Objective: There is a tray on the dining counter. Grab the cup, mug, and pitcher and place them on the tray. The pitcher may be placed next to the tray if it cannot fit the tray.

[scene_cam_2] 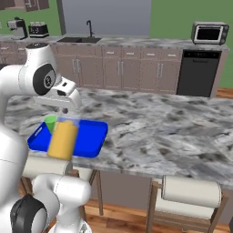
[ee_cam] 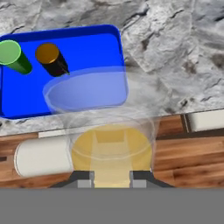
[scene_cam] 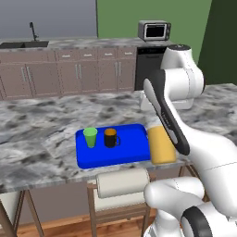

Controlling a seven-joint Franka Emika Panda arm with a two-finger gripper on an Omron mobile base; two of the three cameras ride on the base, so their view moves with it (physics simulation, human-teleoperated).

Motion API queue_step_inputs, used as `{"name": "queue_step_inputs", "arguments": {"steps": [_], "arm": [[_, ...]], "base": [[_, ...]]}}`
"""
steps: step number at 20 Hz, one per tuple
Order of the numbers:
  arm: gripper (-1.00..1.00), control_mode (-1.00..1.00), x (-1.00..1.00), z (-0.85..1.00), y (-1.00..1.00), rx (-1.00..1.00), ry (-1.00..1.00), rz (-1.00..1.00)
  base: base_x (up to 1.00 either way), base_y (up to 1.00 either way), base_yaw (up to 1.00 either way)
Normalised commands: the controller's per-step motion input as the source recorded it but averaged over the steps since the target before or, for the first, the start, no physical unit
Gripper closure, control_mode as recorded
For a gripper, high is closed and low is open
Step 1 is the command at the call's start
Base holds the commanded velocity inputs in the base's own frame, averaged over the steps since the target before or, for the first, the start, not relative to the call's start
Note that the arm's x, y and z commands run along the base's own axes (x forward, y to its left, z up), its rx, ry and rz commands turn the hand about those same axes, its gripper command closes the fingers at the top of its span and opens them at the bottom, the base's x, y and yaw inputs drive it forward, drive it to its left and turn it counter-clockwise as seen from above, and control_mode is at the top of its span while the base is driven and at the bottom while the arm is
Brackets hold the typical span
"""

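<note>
Nearest the hand camera, the two dark fingers [ee_cam: 92, 177] are clamped on the pitcher [ee_cam: 111, 148], a yellow-orange cylinder with a clear upper wall; I cannot tell whether anything is in it. In the left base view the pitcher [scene_cam: 161, 145] is at the near right end of the tray [scene_cam: 129, 157], by the bench [scene_cam: 41, 134] edge; whether it rests on the surface or hangs just above is hard to judge. A cream-cushioned stool [scene_cam: 122, 183] sits below. Farther along, the blue tray already holds the green cup [scene_cam: 90, 137] and the black mug [scene_cam: 110, 138], upright, side by side and apart. The risk as I see it: the pitcher is close to the bench's front edge and the tray rim, so a release partly on the rim could tip it toward the floor.
</note>
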Motion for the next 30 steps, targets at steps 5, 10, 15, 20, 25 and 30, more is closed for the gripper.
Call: {"name": "queue_step_inputs", "arguments": {"steps": [5, 10, 15, 20, 25, 30], "arm": [[1.00, -1.00, 0.00, 0.00, 0.00, 0.00, -0.21, 0.00], [1.00, -1.00, 0.06, 0.00, 0.00, 0.00, -0.32, 0.00], [1.00, -1.00, 0.17, -0.05, 0.00, 0.00, -0.28, 0.00], [1.00, -1.00, 0.38, -0.13, 0.00, 0.00, -0.16, 0.00], [1.00, -1.00, 0.21, -0.06, -0.02, 0.00, -0.17, 0.00], [1.00, -1.00, 0.12, 0.00, -0.03, 0.00, -0.22, 0.00]], "base": [[0.00, 0.00, 0.00], [0.00, 0.00, 0.00], [0.00, 0.00, 0.00], [0.00, 0.00, 0.00], [0.00, 0.00, 0.00], [0.00, 0.00, 0.00]]}}
